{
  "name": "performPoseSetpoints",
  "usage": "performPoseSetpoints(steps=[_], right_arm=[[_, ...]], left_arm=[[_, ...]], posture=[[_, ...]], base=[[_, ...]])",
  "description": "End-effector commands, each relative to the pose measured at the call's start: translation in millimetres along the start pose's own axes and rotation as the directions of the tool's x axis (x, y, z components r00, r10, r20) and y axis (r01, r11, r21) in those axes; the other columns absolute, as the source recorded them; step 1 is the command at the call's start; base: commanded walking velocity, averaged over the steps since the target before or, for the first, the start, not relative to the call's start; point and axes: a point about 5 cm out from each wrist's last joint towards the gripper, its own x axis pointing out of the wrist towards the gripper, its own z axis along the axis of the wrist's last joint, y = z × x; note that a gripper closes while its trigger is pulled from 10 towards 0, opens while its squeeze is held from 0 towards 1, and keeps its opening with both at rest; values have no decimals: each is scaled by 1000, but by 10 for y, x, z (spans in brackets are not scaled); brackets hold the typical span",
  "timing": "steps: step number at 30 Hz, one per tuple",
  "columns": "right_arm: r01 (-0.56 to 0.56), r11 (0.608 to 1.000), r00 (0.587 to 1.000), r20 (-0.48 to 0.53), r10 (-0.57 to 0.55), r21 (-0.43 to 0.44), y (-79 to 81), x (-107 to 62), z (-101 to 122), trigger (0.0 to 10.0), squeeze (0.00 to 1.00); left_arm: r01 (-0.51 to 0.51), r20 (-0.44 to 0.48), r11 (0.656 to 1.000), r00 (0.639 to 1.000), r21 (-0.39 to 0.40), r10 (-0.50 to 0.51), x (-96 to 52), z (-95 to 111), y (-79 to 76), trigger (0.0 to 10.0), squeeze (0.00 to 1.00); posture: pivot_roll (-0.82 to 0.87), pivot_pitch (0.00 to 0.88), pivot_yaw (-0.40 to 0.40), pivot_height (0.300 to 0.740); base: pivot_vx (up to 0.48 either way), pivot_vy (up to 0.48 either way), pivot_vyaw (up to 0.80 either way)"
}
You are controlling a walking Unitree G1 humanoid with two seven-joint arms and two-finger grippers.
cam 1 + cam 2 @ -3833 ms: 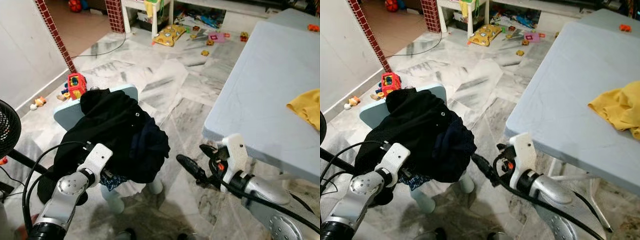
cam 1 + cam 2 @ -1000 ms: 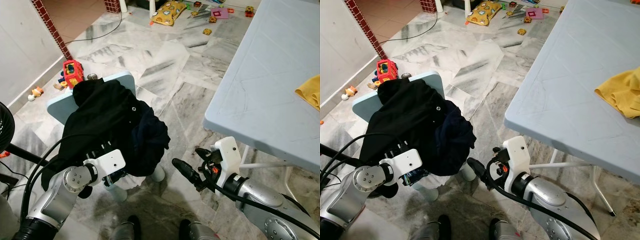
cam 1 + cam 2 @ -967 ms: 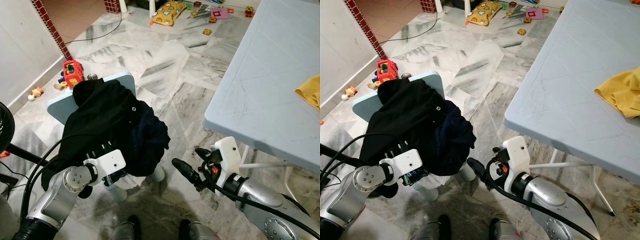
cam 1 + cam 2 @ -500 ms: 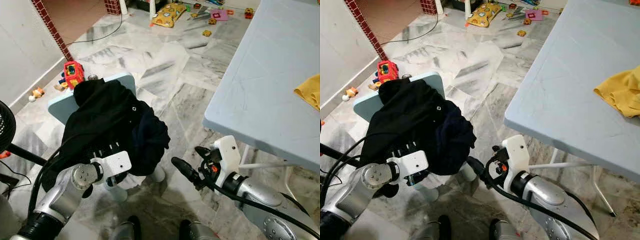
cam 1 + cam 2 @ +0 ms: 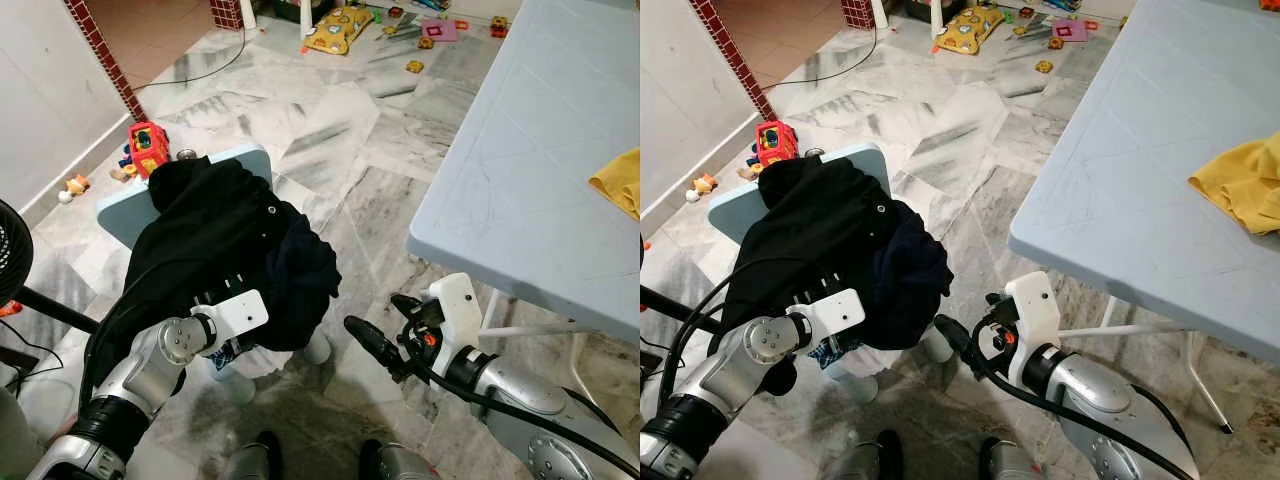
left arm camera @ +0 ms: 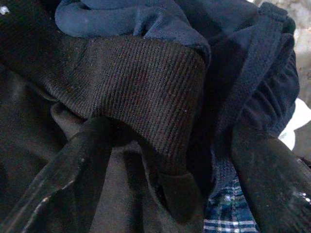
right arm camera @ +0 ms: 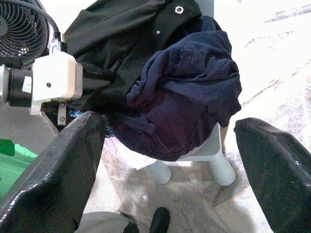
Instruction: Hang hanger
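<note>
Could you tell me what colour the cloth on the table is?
Yellow cloth, clearest in the right eye view.

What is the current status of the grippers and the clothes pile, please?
Left gripper open, fingers pushed into black garment on small blue chair. Right gripper open, hovering beside the pile. No hanger visible.

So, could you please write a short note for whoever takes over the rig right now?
Left tool: open, pushed into the black jacket piled with navy clothes on the small blue chair.
Right tool: open, holding nothing, above the floor between chair and grey table.
Done: nothing gripped; I see no hanger.
Left: find the hanger, grip it, hang it.
Yellow cloth lies on the table.
</note>
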Motion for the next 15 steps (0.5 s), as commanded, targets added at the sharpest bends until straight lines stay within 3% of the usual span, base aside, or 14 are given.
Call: performPoseSetpoints(steps=[1,15], right_arm=[[7,1000,1000,-9,-7,5,4,-27,-23,10000,0],[7,1000,1000,-6,-7,9,8,8,-30,10000,0]], left_arm=[[-20,40,999,999,-29,22,-28,67,50,0,0],[-28,46,998,998,-54,30,-89,47,54,0,0]], posture=[[-146,270,62,740],[-136,268,59,740]], base=[[0,0,0],[0,0,0]])
